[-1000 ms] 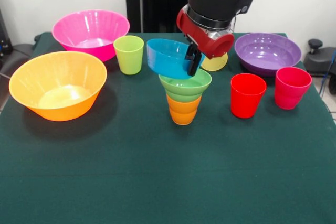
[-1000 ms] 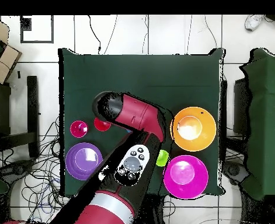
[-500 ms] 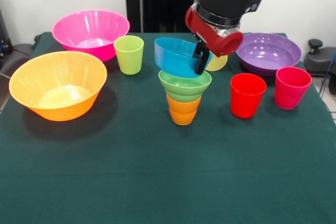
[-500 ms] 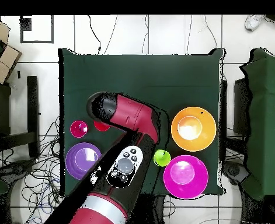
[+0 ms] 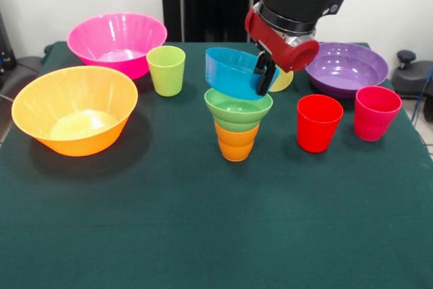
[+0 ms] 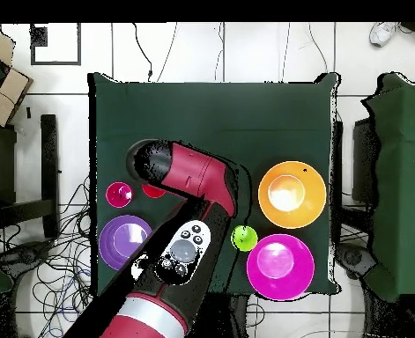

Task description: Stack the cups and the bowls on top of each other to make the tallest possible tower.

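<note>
Green cloth covers the table (image 5: 203, 235), where my gripper (image 5: 265, 76) pinches the rim of the blue bowl (image 5: 233, 72), tilted just above the green bowl (image 5: 238, 109) seated on the orange cup (image 5: 236, 141). Beside that cup stand the red cup (image 5: 318, 122) and lime cup (image 5: 166, 70).

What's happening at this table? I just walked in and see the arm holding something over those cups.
The robot's gripper is shut on the rim of a small blue bowl, holding it tilted just above a short stack: a light green bowl sitting on an orange cup. The blue bowl is not set down yet. Around the stack stand a lime green cup, a red cup and a pink-red cup, plus big orange, pink and purple bowls, all unstacked.
</note>
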